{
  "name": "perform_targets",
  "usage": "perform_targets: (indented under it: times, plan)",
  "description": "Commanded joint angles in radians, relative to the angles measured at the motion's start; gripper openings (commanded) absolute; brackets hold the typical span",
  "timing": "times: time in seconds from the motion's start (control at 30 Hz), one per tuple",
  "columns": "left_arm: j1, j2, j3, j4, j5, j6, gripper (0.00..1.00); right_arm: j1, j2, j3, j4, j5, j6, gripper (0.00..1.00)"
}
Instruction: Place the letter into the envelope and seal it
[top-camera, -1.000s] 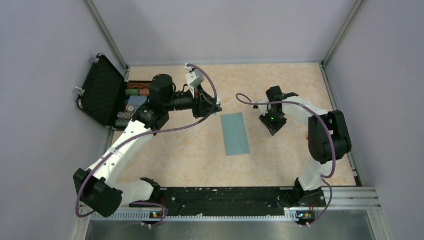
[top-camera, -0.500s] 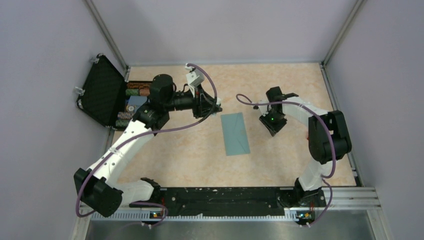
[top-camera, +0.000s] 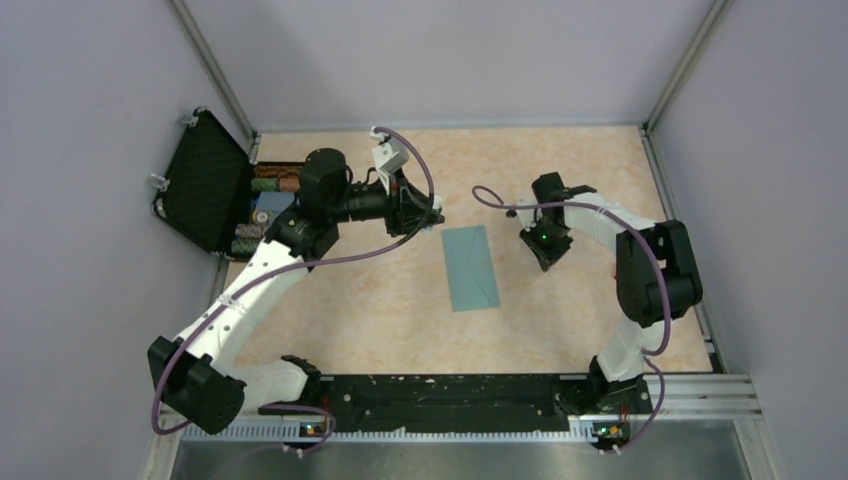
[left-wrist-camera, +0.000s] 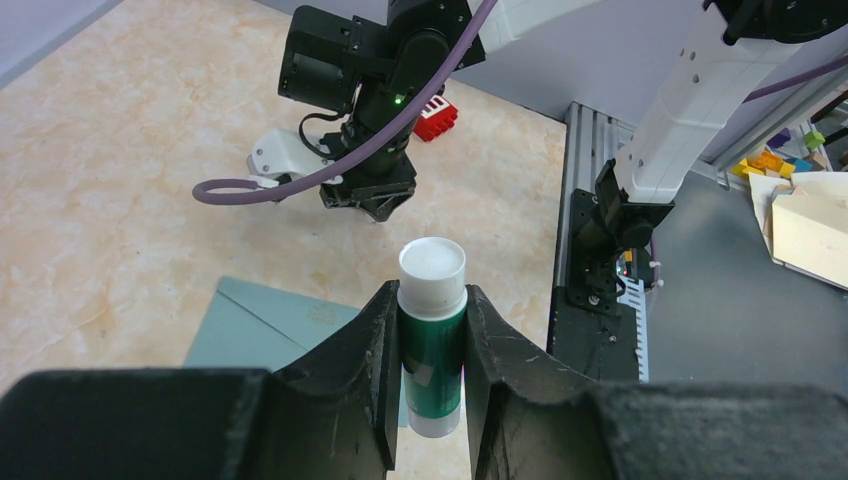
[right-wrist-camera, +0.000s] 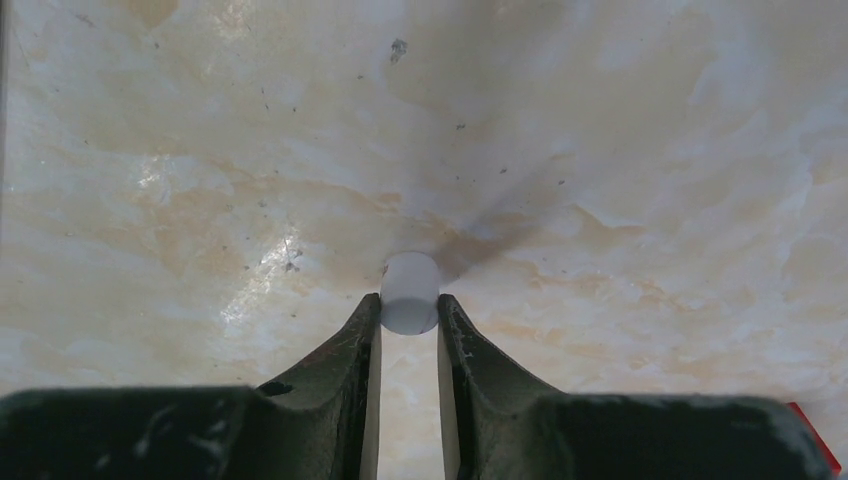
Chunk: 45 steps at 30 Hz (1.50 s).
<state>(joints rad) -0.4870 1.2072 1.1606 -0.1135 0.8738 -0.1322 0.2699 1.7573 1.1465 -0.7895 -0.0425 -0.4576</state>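
- I see the envelope (top-camera: 472, 268) lying flat at the centre of the table (top-camera: 360, 320), seamed face up, with neither tool touching it.
- Right tool (right-wrist-camera: 409, 302), just right of the envelope's far half: I read a narrow opening, with both fingers pressed on a small white cap (right-wrist-camera: 410, 283) at their tips.
- Left tool (left-wrist-camera: 431, 293), beside the envelope's far left corner: clamped on a green glue stick (left-wrist-camera: 432, 365), white end outward.
- Far left: an open black case (top-camera: 205, 180).
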Motion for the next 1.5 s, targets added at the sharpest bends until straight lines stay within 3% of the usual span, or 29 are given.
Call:
perform_targets:
  times: [0.0,0.07,0.2,0.37,0.5,0.67,0.8,1.1,1.47]
  plan:
    - [0.004,-0.001,-0.005,0.04,0.013,0.013,0.0,-0.011,-0.019,0.063,-0.017,-0.03,0.014,0.12]
    - [0.004,-0.004,-0.012,0.002,0.025,0.06,0.0,-0.014,-0.061,0.097,-0.061,-0.056,0.019,0.1]
    - [-0.011,-0.013,-0.023,-0.159,0.032,0.3,0.0,-0.013,-0.16,0.261,-0.209,-0.183,0.04,0.02]
    - [-0.04,-0.003,-0.033,-0.287,0.011,0.484,0.0,-0.011,-0.206,0.552,-0.43,-0.49,0.069,0.0]
    - [-0.07,0.058,0.018,-0.389,-0.001,0.592,0.0,0.013,-0.216,0.679,-0.523,-0.722,0.108,0.0]
    - [-0.114,0.091,0.039,-0.369,-0.101,0.605,0.0,0.124,-0.239,0.706,-0.504,-0.703,0.26,0.0]
    - [-0.131,0.116,0.079,-0.38,-0.118,0.611,0.0,0.157,-0.244,0.673,-0.468,-0.772,0.355,0.0]
    - [-0.189,0.153,0.125,-0.365,-0.205,0.619,0.0,0.195,-0.216,0.655,-0.432,-0.762,0.381,0.0]
    - [-0.211,0.174,0.162,-0.347,-0.194,0.593,0.0,0.232,-0.2,0.624,-0.399,-0.704,0.411,0.0]
